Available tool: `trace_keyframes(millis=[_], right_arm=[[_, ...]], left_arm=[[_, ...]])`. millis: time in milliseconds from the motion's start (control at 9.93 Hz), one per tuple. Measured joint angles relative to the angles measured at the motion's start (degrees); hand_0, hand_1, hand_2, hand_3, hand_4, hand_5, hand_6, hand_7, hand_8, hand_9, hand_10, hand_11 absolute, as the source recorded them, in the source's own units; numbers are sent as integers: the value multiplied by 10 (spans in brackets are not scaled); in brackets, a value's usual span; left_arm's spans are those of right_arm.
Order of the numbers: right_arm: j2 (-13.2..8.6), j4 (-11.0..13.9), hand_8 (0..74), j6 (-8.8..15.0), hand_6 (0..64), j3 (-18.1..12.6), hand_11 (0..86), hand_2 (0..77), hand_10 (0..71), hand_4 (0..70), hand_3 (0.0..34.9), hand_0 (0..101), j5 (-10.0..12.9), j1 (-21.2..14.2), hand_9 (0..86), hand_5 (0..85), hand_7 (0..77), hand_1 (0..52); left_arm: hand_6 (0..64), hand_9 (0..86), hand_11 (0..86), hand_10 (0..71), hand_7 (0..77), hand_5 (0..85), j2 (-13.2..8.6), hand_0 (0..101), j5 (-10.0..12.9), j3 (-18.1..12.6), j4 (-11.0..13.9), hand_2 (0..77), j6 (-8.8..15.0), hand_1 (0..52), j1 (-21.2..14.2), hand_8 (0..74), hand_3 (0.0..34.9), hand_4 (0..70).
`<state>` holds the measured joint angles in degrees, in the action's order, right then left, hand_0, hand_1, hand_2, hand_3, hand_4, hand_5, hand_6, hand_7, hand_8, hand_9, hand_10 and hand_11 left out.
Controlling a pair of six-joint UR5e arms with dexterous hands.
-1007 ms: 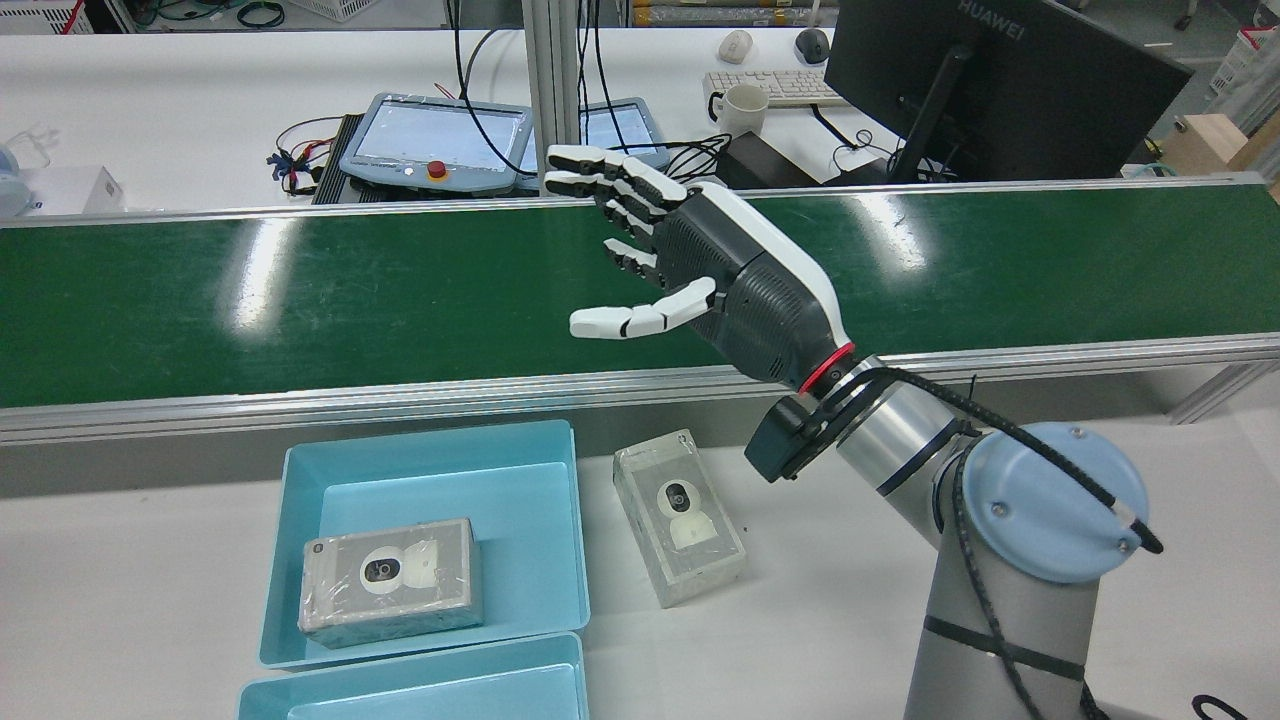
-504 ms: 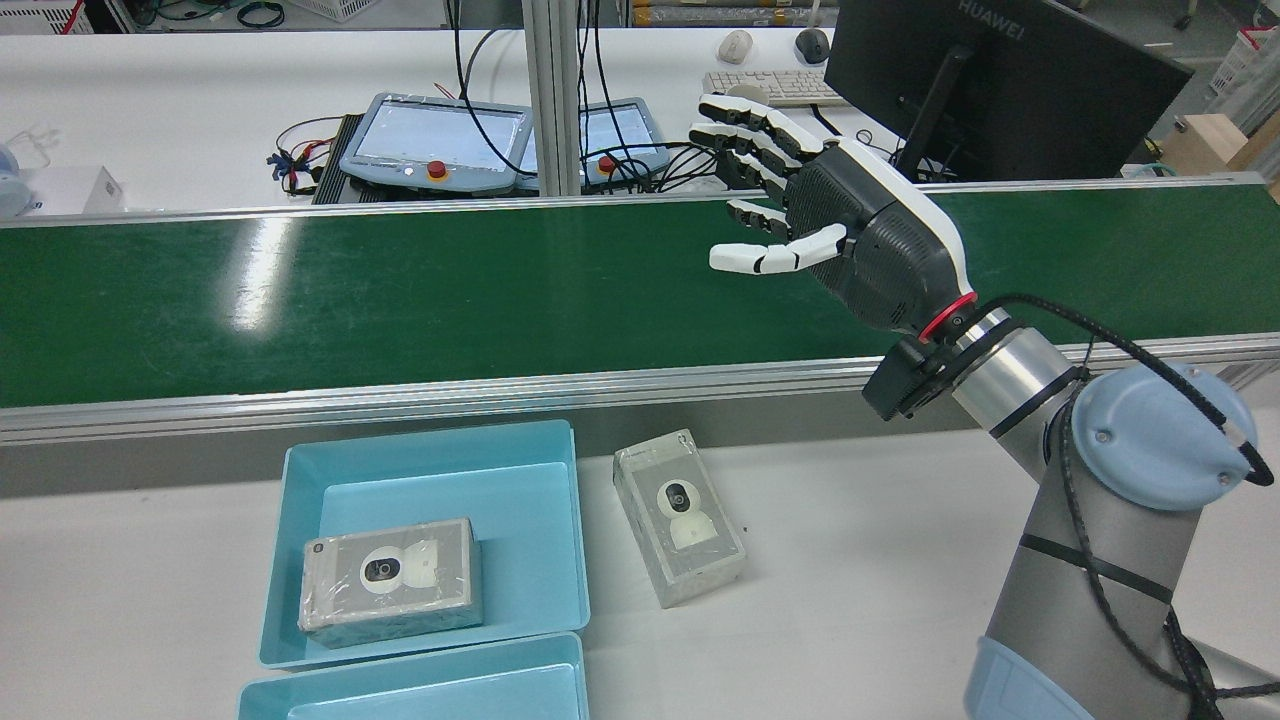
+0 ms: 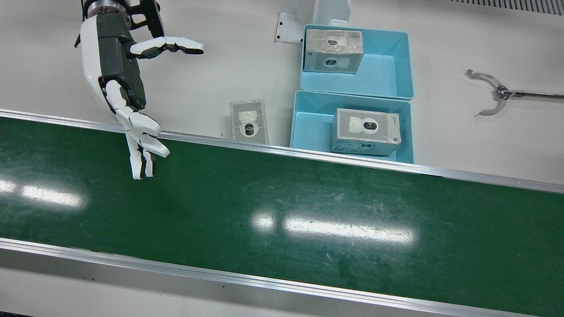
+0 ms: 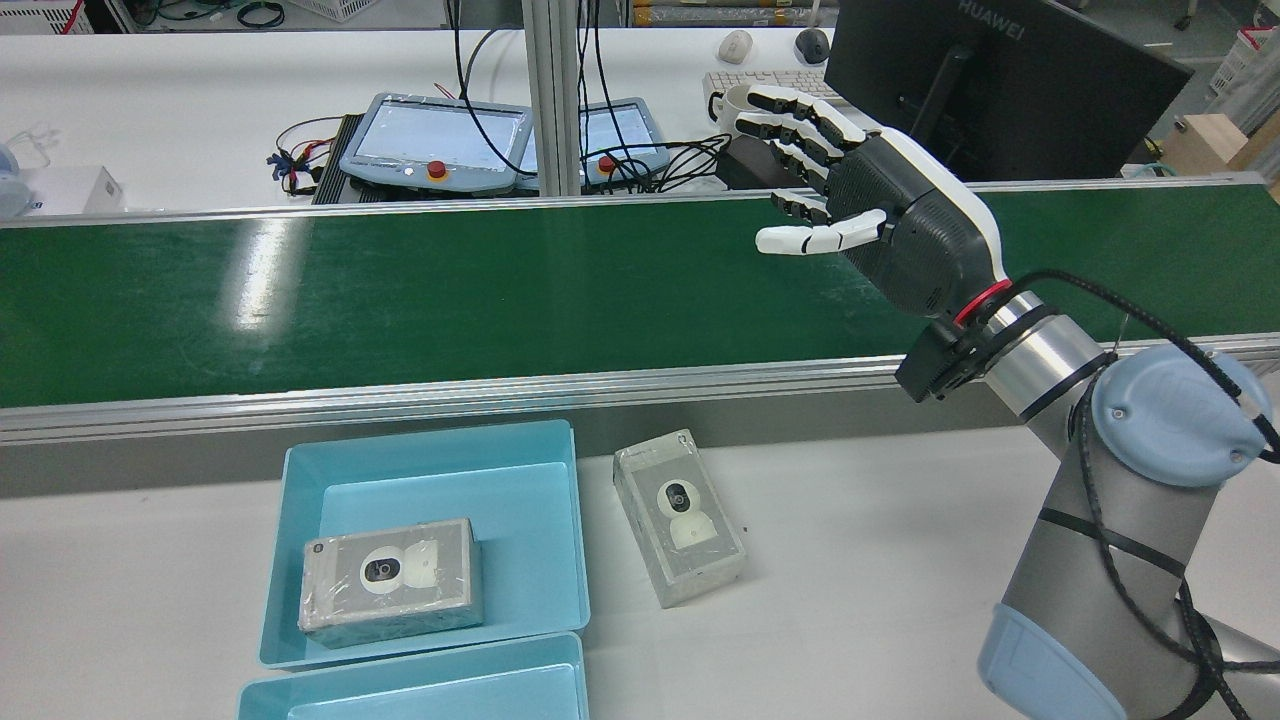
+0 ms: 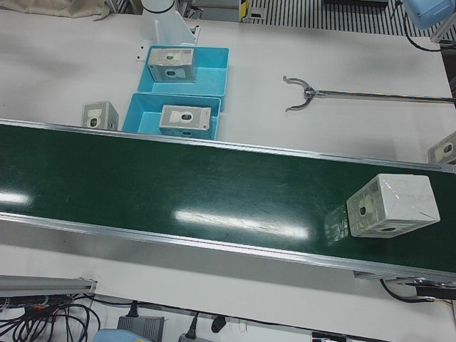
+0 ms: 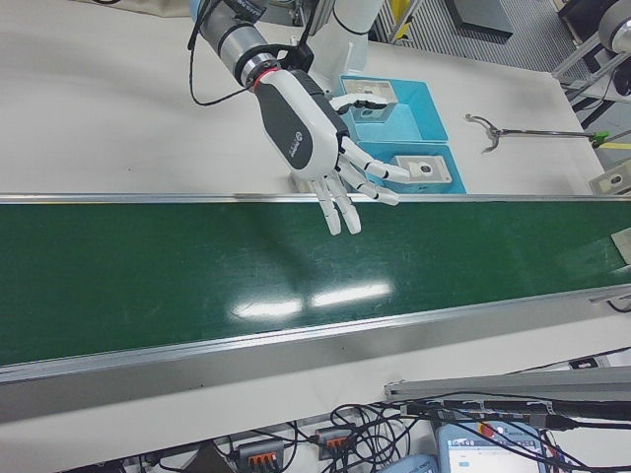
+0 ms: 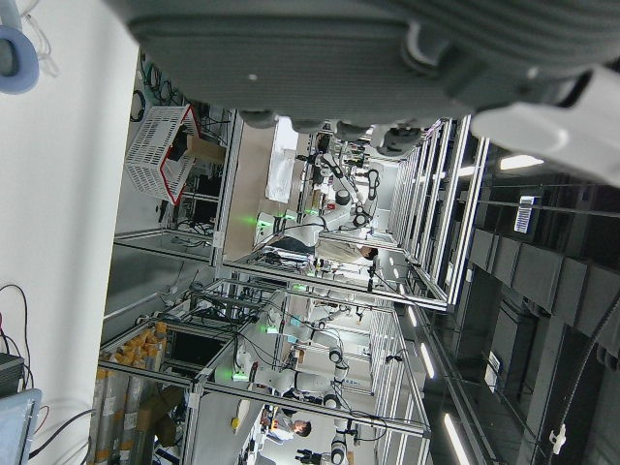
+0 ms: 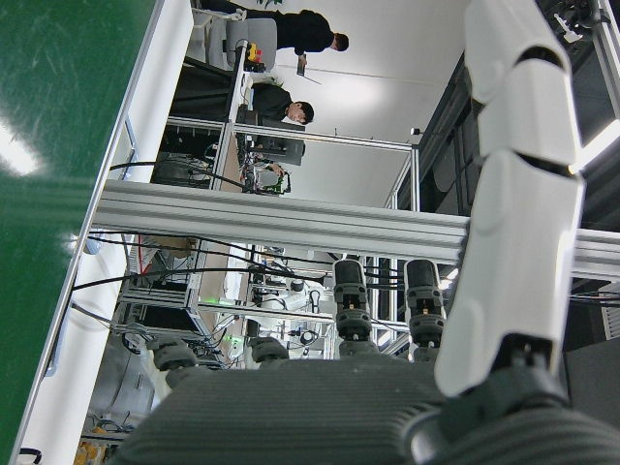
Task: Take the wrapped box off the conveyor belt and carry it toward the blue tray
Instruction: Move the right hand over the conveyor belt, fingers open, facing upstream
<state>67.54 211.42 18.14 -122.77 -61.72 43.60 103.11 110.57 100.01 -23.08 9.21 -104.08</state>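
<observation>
A wrapped box (image 5: 392, 205) stands on the green conveyor belt (image 5: 178, 192) near its right end in the left-front view; no other view shows it. My right hand (image 4: 880, 215) is open and empty, fingers spread, above the belt (image 4: 400, 290) on the rear view's right; it also shows in the front view (image 3: 116, 75) and the right-front view (image 6: 315, 138). A blue tray (image 4: 430, 490) beside the belt holds one wrapped box (image 4: 390, 580). Only the palm of my left hand (image 7: 320, 58) shows, in its own view.
A second blue tray (image 3: 387, 75) holds another wrapped box (image 3: 334, 50). One wrapped box (image 4: 680, 515) lies on the table between the tray and my right arm. A metal reach tool (image 3: 493, 92) lies on the table. A monitor (image 4: 1000, 80) and teach pendants (image 4: 435, 135) stand beyond the belt.
My right hand has swung to the right along the belt in the rear view, still open and empty. The boxes and trays have not moved.
</observation>
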Motion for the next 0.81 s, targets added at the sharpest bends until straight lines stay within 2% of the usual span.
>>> trace_keyframes(millis=[201,302,604,806], right_arm=[[1,5,0,-7,5,7,44,191,22,60,305,456,-1,2,27,196,191,136],[1,13,0,-16,5,12,44,158,22,38,306,422,-1,4,27,185,191,87],[1,26,0,-28,0,17,54,125,33,22,304,406,-1,10,54,185,175,93],[1,27,16,-31,0,17,54,147,33,0,304,406,-2,13,82,175,185,109]], left_arm=[[0,0,0,0,5,5,0,0,0,0,0,5,0,0,0,5,0,0],[0,5,0,0,5,5,0,0,0,0,0,11,0,0,0,0,0,0],[0,0,0,5,5,5,0,0,0,0,0,5,0,0,0,5,0,0],[0,0,0,5,5,5,0,0,0,0,0,11,0,0,0,5,0,0]])
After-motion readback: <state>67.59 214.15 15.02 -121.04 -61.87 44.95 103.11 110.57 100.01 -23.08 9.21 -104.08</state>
